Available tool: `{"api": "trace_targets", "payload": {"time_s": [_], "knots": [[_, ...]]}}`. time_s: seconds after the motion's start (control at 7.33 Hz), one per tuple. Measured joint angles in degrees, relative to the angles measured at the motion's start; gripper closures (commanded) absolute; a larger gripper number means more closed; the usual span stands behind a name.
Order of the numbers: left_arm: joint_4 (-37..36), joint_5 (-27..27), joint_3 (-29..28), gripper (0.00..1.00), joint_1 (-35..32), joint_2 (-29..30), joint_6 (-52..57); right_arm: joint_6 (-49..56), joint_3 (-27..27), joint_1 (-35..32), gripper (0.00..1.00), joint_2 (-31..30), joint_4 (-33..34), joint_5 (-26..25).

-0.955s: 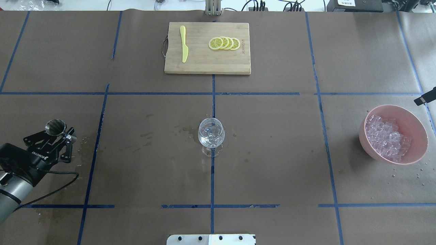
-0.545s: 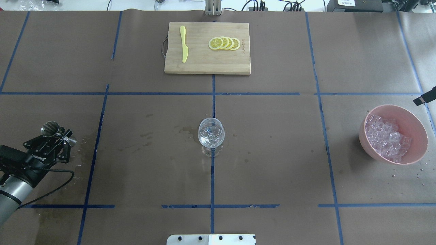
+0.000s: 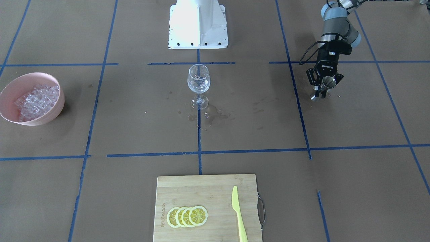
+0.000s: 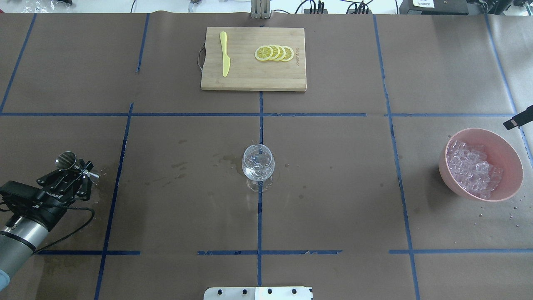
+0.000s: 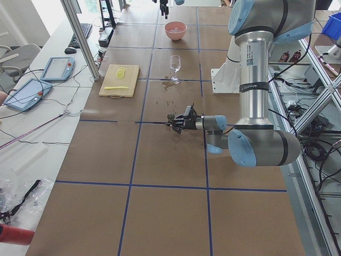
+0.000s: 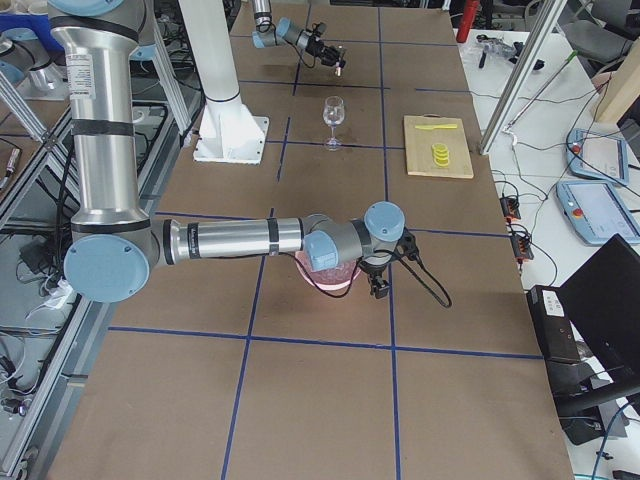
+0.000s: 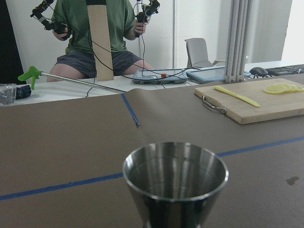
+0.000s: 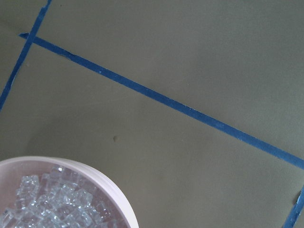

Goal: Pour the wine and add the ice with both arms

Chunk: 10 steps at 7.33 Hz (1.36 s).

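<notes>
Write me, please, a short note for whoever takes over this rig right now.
Left gripper: fingers shut on the steel cone-shaped jigger, low over the table's left side. The jigger looks empty in the wrist view.
Right gripper: by the pink round bowl; I cannot tell whether it is open or shut.
Clear ice cubes: heaped in that bowl.
Clear stemmed wine glass: upright at the centre, with wet marks round its foot and no ice visible inside.
Done: the pour, probably, judging by the spills.
Left: put the jigger down and add ice to the glass.
</notes>
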State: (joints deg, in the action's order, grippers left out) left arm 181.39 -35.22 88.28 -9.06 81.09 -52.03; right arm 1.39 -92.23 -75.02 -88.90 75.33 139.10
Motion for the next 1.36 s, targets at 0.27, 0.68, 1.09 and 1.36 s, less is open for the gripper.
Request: {"api": "trace_targets", "payload": {"time_s": [0.27,0.68,1.09,1.36], "knots": [[-0.35,0.02,-0.33,1.0,0.97,0.1,-2.07,-0.29,-0.09,0.2,0.0,-0.03,-0.01,0.03],[-0.83,0.13,-1.09,0.82,1.61,0.2,-2.52,-0.49,-0.08,0.57,0.0,-0.02,-0.01,0.03],[-0.68,0.07,-1.33,0.57,1.82,0.52,-2.57,-0.76,-0.09,0.73,0.0,-0.02,-0.01,0.03],[-0.28,-0.01,-1.34,0.46,1.91,0.56,-2.55,-0.77,-0.07,0.74,0.0,0.02,-0.01,0.03]]}}
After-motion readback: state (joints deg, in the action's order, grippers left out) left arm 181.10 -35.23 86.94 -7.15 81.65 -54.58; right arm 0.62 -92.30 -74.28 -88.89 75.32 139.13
